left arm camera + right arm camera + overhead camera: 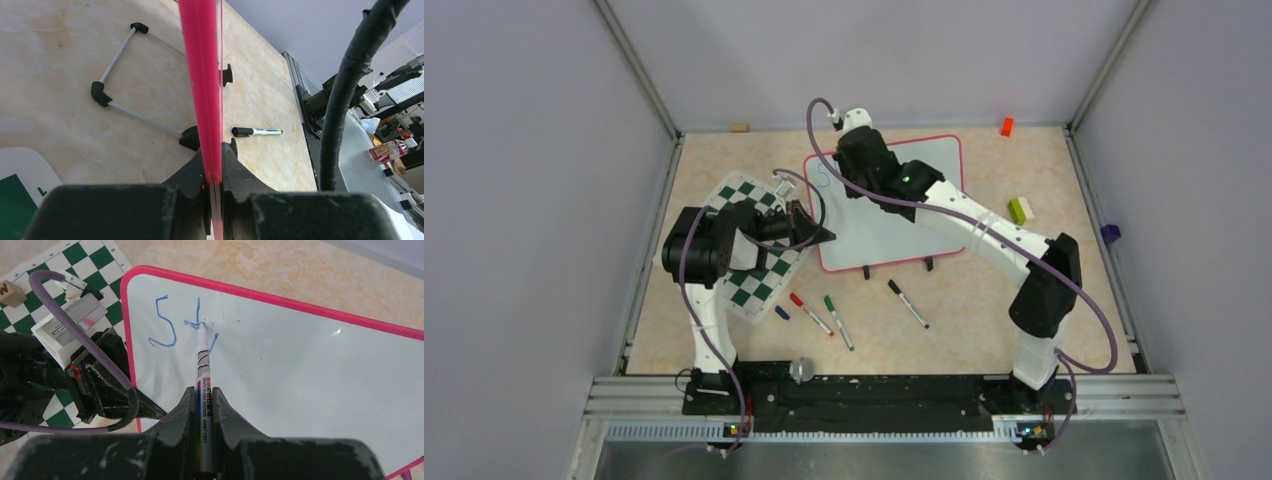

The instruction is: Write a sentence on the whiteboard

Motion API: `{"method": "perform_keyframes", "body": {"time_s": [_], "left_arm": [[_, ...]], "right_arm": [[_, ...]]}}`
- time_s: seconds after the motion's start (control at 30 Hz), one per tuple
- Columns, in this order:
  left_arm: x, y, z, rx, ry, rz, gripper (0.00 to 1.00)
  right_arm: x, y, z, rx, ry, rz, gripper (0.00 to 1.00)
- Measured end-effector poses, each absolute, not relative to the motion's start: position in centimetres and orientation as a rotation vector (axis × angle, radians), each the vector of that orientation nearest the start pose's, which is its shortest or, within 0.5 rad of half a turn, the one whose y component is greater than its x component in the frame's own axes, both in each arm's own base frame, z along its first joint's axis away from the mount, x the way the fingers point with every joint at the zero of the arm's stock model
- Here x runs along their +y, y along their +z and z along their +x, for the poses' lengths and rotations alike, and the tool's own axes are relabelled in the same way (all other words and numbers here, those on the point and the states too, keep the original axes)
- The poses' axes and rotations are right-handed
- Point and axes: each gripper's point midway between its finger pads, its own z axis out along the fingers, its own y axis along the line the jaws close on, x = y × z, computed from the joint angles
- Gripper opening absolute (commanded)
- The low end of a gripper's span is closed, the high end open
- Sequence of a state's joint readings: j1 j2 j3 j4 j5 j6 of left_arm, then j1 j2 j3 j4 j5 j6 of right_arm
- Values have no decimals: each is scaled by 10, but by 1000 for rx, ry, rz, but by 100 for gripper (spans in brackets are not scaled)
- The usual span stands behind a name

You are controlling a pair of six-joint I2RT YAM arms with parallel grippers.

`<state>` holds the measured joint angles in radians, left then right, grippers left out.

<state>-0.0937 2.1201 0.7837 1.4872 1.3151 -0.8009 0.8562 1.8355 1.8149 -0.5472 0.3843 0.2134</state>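
Observation:
The whiteboard (879, 235) with its red-pink frame lies tilted at the table's middle back. My left gripper (826, 235) is shut on its left frame edge, which shows as a red strip (202, 75) between the jaws (214, 167). My right gripper (202, 392) is shut on a silver whiteboard marker (203, 370), whose tip touches the board (310, 375) near its top left corner. The sentence (172, 327) stands as blue letters "St" and a short stroke beside the tip. In the top view the right gripper (849, 165) covers part of the writing.
A green-and-white chessboard mat (759, 275) lies under the left arm. Red (810, 313), green (838, 321) and black (908, 303) markers lie in front of the board. An orange block (1006, 126) and a green-white block (1021, 209) sit at the right. The board's stand legs (120, 95) rest on the table.

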Motion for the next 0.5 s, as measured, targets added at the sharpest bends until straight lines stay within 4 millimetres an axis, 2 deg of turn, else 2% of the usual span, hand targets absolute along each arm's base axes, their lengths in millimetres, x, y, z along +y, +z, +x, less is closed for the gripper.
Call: {"method": "perform_keyframes", "body": {"time_s": [0.5], "left_arm": [[-211, 99, 348, 1655, -1589, 657, 7]], "right_arm": [[350, 260, 383, 2052, 226, -442, 0]]}}
